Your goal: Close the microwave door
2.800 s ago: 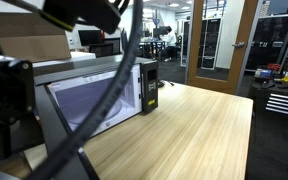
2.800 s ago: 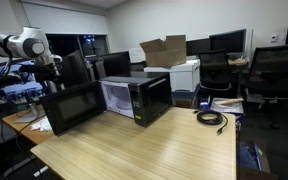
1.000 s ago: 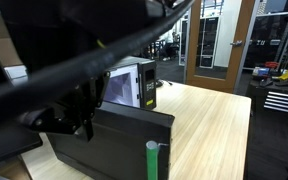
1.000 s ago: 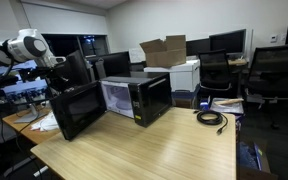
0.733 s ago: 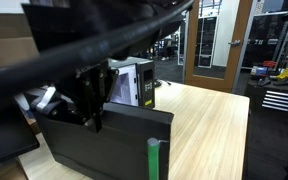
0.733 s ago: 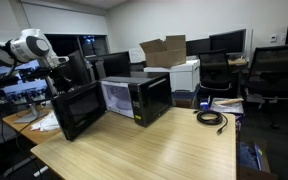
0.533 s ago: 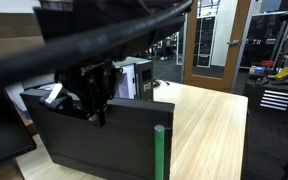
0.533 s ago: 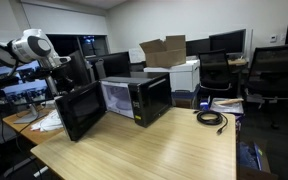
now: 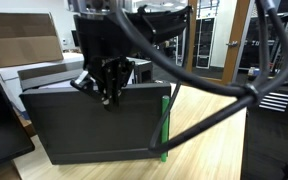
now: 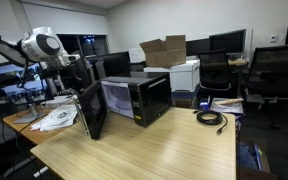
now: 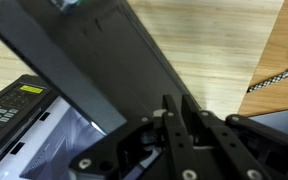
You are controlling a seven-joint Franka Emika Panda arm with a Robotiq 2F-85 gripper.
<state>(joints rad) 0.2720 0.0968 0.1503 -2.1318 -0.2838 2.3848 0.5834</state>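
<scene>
On the wooden counter point(image 10: 154, 145), the microwave point(image 10: 144, 95) stands with its microwave door point(image 10: 92, 108) half open
Door at centre left of frame; jaws meet its top edge, their gap unreadable. Best pushed steadily along the hinge arc, square to the panel

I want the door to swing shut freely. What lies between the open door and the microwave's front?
Nothing shows there: in an exterior view the gap between door and microwave looks bare.
</scene>
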